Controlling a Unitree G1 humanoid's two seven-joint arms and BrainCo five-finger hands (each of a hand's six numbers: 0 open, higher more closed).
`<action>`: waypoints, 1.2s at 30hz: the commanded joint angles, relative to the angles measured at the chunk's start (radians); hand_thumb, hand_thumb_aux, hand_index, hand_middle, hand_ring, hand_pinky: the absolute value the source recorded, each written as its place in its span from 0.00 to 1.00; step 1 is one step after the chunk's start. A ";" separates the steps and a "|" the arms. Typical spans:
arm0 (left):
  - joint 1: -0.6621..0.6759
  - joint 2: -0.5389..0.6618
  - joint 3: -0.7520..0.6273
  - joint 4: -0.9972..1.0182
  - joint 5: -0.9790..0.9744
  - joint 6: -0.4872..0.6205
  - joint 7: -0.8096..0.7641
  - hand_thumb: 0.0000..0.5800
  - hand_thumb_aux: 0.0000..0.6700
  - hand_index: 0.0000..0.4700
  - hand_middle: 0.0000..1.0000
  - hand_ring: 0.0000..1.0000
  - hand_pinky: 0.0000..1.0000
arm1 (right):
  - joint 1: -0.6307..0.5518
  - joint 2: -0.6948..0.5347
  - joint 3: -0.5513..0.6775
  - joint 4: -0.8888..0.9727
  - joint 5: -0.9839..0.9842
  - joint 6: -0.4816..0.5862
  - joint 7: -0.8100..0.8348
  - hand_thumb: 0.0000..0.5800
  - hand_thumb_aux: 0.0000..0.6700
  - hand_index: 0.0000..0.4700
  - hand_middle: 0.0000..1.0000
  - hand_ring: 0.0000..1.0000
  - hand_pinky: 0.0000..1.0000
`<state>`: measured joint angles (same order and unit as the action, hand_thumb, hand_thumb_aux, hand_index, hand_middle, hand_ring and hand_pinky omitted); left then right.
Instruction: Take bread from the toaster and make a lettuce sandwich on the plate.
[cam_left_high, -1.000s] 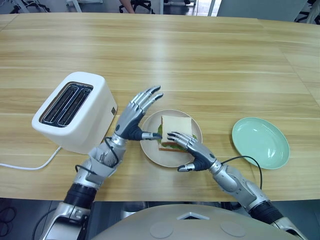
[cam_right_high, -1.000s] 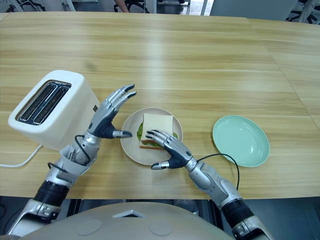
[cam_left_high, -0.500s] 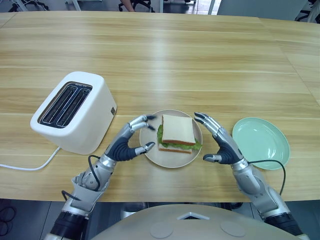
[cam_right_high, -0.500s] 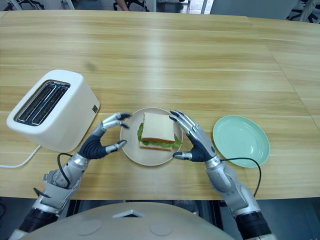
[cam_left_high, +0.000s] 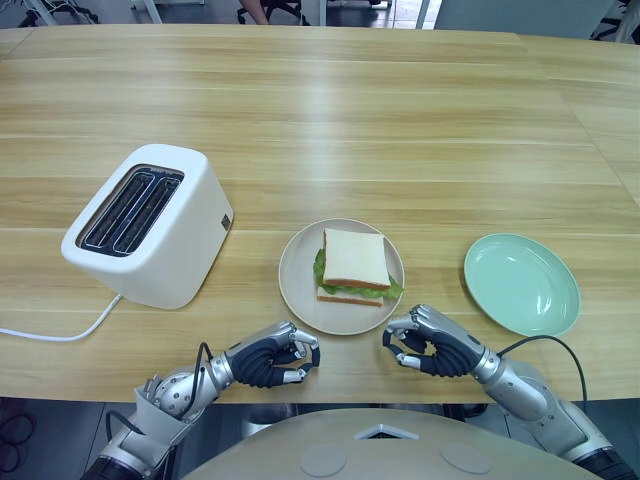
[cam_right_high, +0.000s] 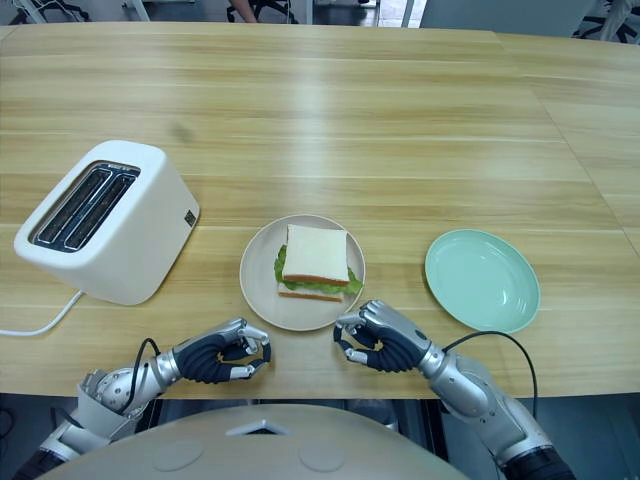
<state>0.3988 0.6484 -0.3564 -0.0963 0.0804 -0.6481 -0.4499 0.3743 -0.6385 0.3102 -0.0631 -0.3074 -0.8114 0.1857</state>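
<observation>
As the sandwich (cam_left_high: 354, 264) sits assembled on the round beige plate (cam_left_high: 298, 285), the task looks essentially done: soft white bread top and bottom, ruffled green lettuce between. Toaster (cam_left_high: 150, 222): glossy white shell, rounded corners, both slots dark. Left hand (cam_left_high: 270, 356) and right hand (cam_left_high: 432, 341) lie near the desk (cam_left_high: 400, 120) edge, just short of the plate, fingers curled, holding nothing. Pale green dish (cam_left_high: 521, 284) at right, smooth and shallow. Desk matte wood-grain.
</observation>
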 joint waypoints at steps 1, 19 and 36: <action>-0.026 -0.019 -0.001 0.035 0.069 0.016 -0.008 1.00 1.00 0.98 1.00 1.00 1.00 | -0.015 0.022 0.034 0.047 -0.041 0.005 0.040 1.00 1.00 0.98 1.00 1.00 1.00; -0.419 -0.249 -0.008 0.496 0.449 0.040 0.324 1.00 1.00 0.98 1.00 1.00 1.00 | -0.416 0.255 0.076 0.540 -0.460 0.155 -0.355 1.00 1.00 0.98 1.00 1.00 1.00; -0.851 -0.417 -0.080 1.128 0.575 0.086 0.653 1.00 1.00 0.98 1.00 1.00 1.00 | -0.817 0.394 0.199 1.083 -0.554 0.322 -0.657 1.00 1.00 0.98 1.00 1.00 1.00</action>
<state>-0.4396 0.2419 -0.4100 0.9344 0.6279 -0.5973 0.1827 -0.4284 -0.2586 0.4867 0.9349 -0.8579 -0.5212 -0.4614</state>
